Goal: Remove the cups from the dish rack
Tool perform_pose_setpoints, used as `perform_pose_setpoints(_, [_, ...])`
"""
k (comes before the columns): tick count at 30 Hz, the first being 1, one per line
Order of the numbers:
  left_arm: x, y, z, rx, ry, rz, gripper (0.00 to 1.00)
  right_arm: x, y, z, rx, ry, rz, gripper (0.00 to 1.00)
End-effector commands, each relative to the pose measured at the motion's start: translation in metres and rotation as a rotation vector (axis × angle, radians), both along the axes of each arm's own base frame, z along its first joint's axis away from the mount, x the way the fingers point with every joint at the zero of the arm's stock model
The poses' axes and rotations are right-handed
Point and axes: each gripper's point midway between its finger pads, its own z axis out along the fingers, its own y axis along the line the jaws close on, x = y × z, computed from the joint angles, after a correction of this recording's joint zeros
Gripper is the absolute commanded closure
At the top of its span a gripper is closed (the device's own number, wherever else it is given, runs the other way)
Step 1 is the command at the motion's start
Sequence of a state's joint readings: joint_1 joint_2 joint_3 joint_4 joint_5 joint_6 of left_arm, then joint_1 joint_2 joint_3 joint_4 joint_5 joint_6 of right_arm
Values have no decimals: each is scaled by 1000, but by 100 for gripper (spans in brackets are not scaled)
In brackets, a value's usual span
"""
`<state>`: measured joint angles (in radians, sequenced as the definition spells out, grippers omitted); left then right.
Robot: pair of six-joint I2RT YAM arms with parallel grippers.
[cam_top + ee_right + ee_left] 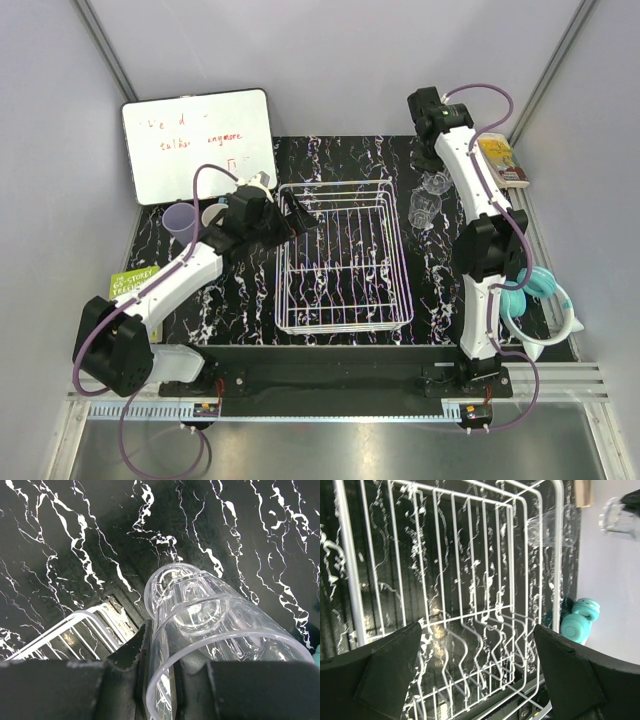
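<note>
The right gripper (161, 666) is clenched on the rim of a clear faceted glass (220, 625), one finger outside the wall and one apparently inside the mouth. The glass points out over the black marbled table (436, 288), just off a corner of the white wire dish rack (340, 327), and so is already outside it. Whether its base touches the table cannot be told. The left wrist view suggests it hangs a little clear.

A second clear glass (422, 208) stands just beside it, on the table near the rack's far right corner.

The left gripper (480, 680) is spread wide with nothing between its fingers. It hovers over the rack's far left corner and looks down across bare grid.

From above, the rack shows only wire, with no cup visible in it. A lavender tumbler (180, 222) sits on the table to the rack's left, below the whiteboard (200, 140). A pair of teal headphones (533, 287) lies off to the right, partly behind the right arm. The dark blue mug cannot be picked out with certainty.

By this showing the unloading is nearly finished. What seems left is to set the held glass down beside its twin and let it go.
</note>
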<state>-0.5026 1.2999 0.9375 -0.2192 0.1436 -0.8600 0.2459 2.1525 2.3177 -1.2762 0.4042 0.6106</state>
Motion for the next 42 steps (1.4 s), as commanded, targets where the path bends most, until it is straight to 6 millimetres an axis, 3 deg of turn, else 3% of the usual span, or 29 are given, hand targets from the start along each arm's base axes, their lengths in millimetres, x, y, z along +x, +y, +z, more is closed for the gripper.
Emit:
perform_pose_setpoints(1, [-2,3,3,6,-28,-4,1,-2,1,1,-13,0,6,100])
perform_pose_setpoints(3, [-2,2,3,6,-26,-5,1,0,2,-2,-10,-13,5,100])
perform_pose_setpoints(10, [-3,3,-3,14,-17,-9,1,1,9,-46,11,38,25,100])
perform_pose_setpoints(16, [-3,4,-9,29,-10,-6,1,8,12,-66,17,38,32,100])
perform_pose_setpoints(24, [2,1,-9,27,-13,-9,1,18,14,-58,19,0,39,100])
perform_pose_setpoints(30, [3,-4,-13,30,3,-22,1,16,18,-75,31,41,54,100])
perform_pose_setpoints(42, [3,-6,-12,32,-5,-24,1,17,17,-46,42,-28,57,68])
